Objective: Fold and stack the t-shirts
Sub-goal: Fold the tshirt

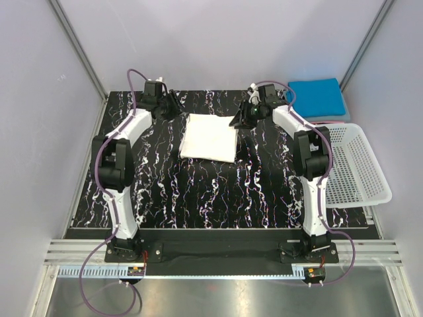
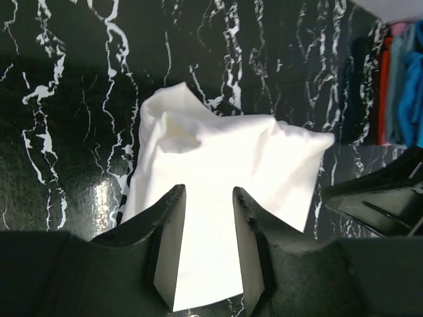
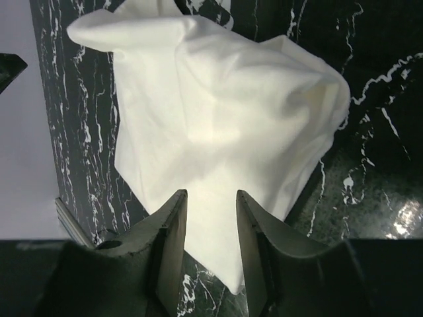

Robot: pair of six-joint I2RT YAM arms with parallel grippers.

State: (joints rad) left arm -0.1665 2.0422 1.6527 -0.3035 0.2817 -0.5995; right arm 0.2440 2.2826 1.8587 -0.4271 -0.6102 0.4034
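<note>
your white shirt [image 1: 209,137] lies folded, the blue shirt [image 1: 318,97] folded far right. left gripper [image 2: 208,191] and right gripper [image 3: 210,193]: jaws spread. stacking likely remains.

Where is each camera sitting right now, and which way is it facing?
Top external: above and behind the robot, looking down on the table; left arm and right arm show whole.
Left wrist: on the left arm, looking past the left pincer at the white t-shirt.
Right wrist: on the right arm, looking past the right pincer at the white t-shirt.
Shared: all three show the white t-shirt.
</note>
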